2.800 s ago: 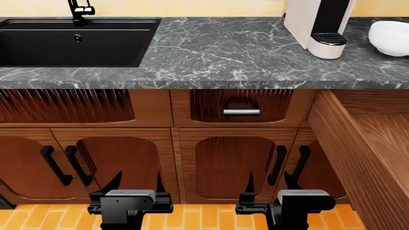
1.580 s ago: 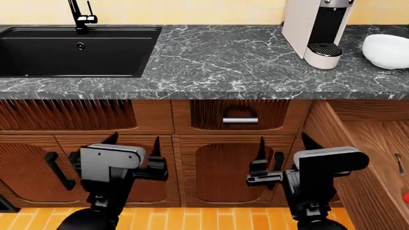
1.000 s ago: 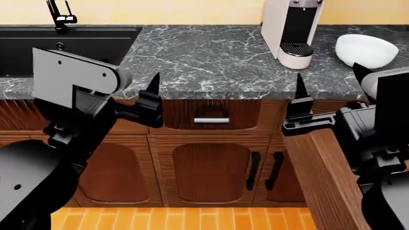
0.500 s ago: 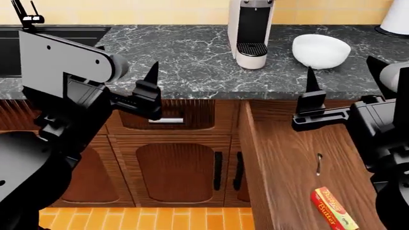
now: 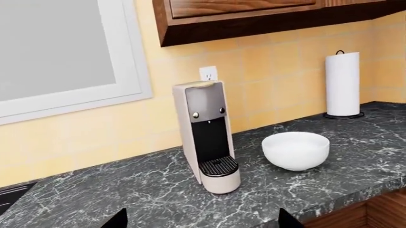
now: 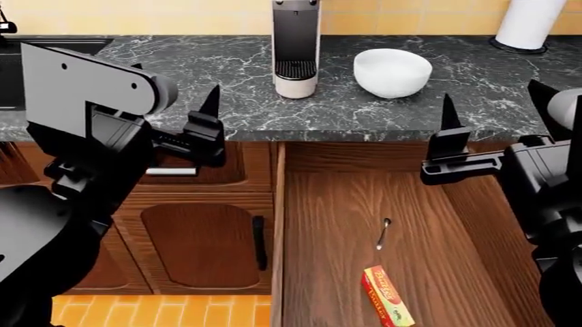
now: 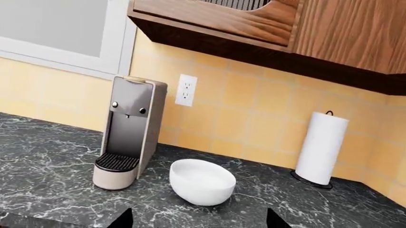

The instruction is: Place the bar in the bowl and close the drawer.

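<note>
Left wrist view: the bowl (image 5: 296, 150) sits beside the coffee machine (image 5: 207, 136) on the surface.

Head view: both end effectors, left (image 6: 173, 133) and right (image 6: 491, 146), hover spread apart, empty. The bar (image 6: 386, 296) lies inside the open drawer (image 6: 332, 238), awaiting pickup.

Right wrist view: the bowl is upright, ready.

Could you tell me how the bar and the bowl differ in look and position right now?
The bar is flat, rectangular and red and yellow; the bowl is round, plain white and far larger. The bar lies on the floor of the open drawer, near a small spoon; the bowl stands upright on the countertop, beside the coffee machine. Neither is held by a gripper.
</note>
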{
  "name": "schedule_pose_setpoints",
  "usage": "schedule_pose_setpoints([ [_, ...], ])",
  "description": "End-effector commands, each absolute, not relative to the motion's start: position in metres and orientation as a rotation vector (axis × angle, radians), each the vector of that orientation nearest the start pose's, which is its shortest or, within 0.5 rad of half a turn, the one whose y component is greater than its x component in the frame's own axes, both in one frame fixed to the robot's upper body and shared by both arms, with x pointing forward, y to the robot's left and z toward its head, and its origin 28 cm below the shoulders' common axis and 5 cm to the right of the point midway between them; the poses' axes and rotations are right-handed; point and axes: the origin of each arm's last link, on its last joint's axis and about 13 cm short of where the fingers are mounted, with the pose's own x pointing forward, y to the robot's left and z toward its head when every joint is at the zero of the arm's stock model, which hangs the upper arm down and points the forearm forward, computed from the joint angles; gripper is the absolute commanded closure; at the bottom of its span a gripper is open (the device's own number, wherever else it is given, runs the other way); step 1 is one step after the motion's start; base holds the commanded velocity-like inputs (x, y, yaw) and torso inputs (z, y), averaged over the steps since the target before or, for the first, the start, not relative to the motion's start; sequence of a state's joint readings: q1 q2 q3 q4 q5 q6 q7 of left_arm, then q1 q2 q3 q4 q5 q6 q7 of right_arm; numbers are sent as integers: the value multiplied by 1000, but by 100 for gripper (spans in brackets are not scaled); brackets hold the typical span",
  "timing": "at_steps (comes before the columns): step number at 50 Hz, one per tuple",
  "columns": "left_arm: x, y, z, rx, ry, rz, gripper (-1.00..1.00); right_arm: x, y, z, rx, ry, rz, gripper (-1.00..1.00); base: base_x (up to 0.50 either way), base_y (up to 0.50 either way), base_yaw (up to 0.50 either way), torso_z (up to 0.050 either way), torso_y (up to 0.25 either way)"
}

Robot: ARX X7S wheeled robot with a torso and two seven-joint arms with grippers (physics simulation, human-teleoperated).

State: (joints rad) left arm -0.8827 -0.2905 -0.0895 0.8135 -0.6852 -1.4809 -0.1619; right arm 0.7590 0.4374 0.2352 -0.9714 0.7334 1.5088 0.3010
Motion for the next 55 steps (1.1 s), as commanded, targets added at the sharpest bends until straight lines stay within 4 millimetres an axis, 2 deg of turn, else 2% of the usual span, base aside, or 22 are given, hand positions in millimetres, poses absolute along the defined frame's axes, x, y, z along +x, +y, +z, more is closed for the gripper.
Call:
schedule_pose_setpoints([
  [1, 233, 232, 272, 140, -196, -223, -100, 200, -153, 261, -219, -226, -18, -100, 0, 0, 0, 26, 0],
  [14, 232, 234, 274, 133, -221, -217, -100, 200, -153, 267, -209, -219, -11, -100, 1, 0, 0, 0, 0],
  [33, 232, 234, 274, 135, -224, -217, -100, 199, -152, 267, -215, -223, -6, -100, 479, 0, 0, 0, 0],
  [38, 231, 235, 274, 137, -223, -213, -100, 199, -151, 268, -217, -226, 0, -100, 9, 0, 0, 0, 0],
  [46, 232, 235, 272, 131, -216, -212, -100, 197, -151, 265, -185, -136, 57, -100, 0, 0, 0, 0, 0],
  [55, 233, 236, 268, 126, -208, -210, -100, 186, -154, 263, -170, 8, 166, -100, 0, 0, 0, 0, 0],
])
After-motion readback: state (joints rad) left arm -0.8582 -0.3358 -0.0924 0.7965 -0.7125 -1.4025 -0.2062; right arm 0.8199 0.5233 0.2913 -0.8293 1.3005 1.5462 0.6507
